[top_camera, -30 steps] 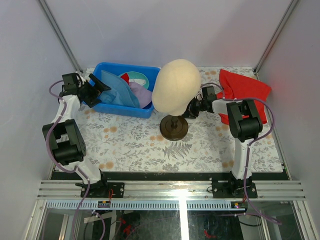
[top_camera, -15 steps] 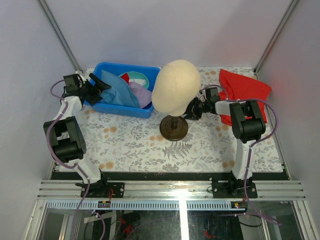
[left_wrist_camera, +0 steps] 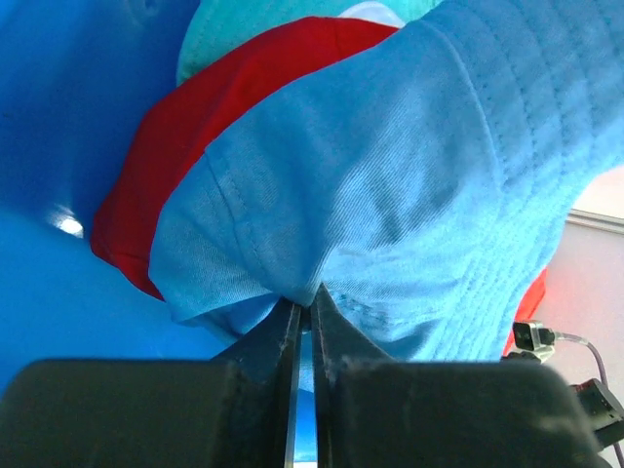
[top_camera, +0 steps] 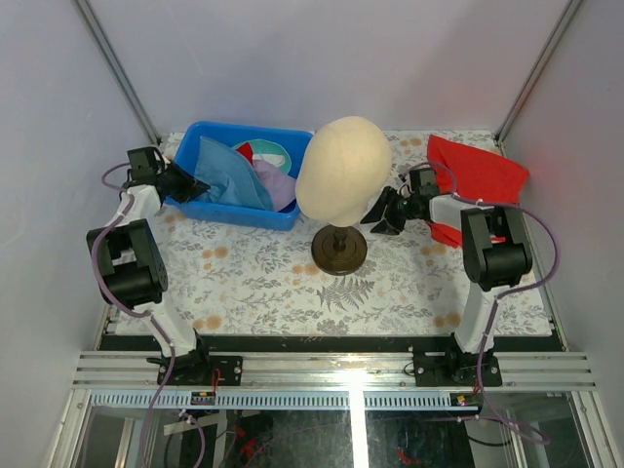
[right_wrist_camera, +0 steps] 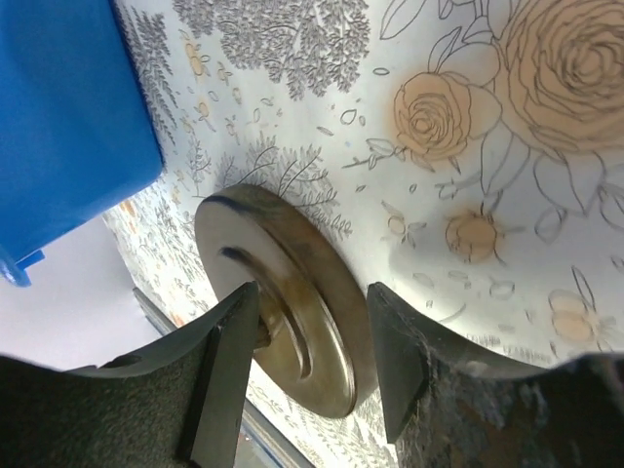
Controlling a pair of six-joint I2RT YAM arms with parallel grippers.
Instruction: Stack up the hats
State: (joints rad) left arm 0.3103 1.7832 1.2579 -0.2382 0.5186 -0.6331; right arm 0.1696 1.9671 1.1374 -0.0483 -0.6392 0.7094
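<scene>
Where four hats (top_camera: pixel 230 181) lie, one blue bin (top_camera: pixel 241 216)

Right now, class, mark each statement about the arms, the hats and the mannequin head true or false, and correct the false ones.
1. The left gripper is shut on the blue hat in the blue bin. True.
2. The mannequin head wears a hat. False: it is bare.
3. The right gripper is open, at the mannequin's stand. True.
4. The red cloth lies in the blue bin. False: it lies on the table, right of the head.
</scene>
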